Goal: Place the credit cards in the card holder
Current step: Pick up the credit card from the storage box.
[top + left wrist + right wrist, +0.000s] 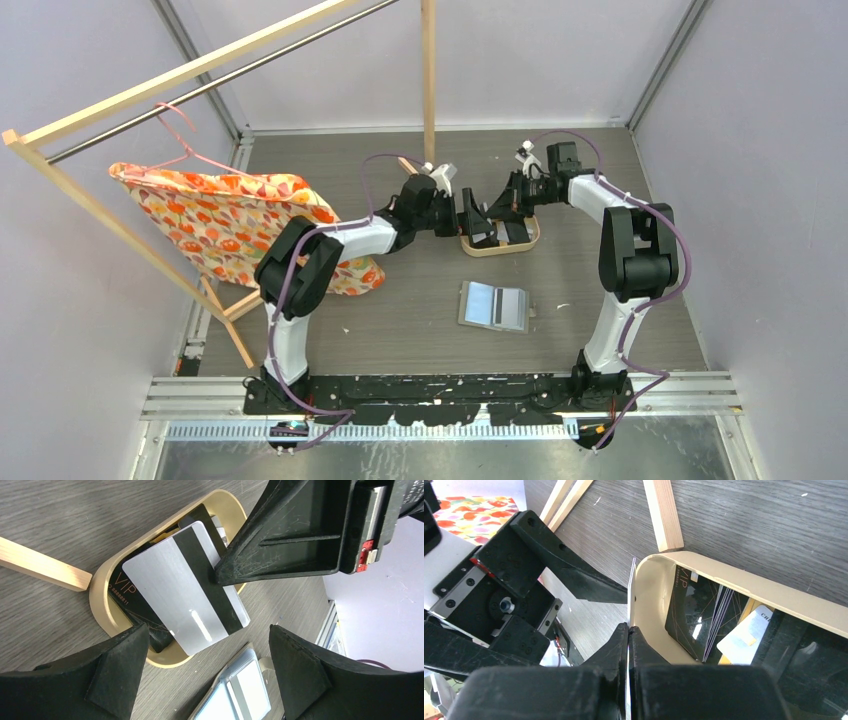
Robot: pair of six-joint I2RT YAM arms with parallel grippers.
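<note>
My right gripper (629,628) is shut on the edge of a silver credit card with a black stripe (185,595), holding it upright just above the oval wood-rimmed tray (100,592). In the right wrist view the card (630,587) shows edge-on. My left gripper (206,630) is open and empty, its fingers on either side below that card. A black VIP card (686,615) and a whitish card (749,632) lie in the tray (744,582). The grey card holder (492,305) lies open on the table nearer the arms; it also shows in the left wrist view (240,690).
A wooden clothes rack stands at the left with an orange floral cloth (230,225) on a hanger. Its upright post (428,70) rises just behind the tray (525,240), and its wooden foot (664,515) lies beside the tray's end.
</note>
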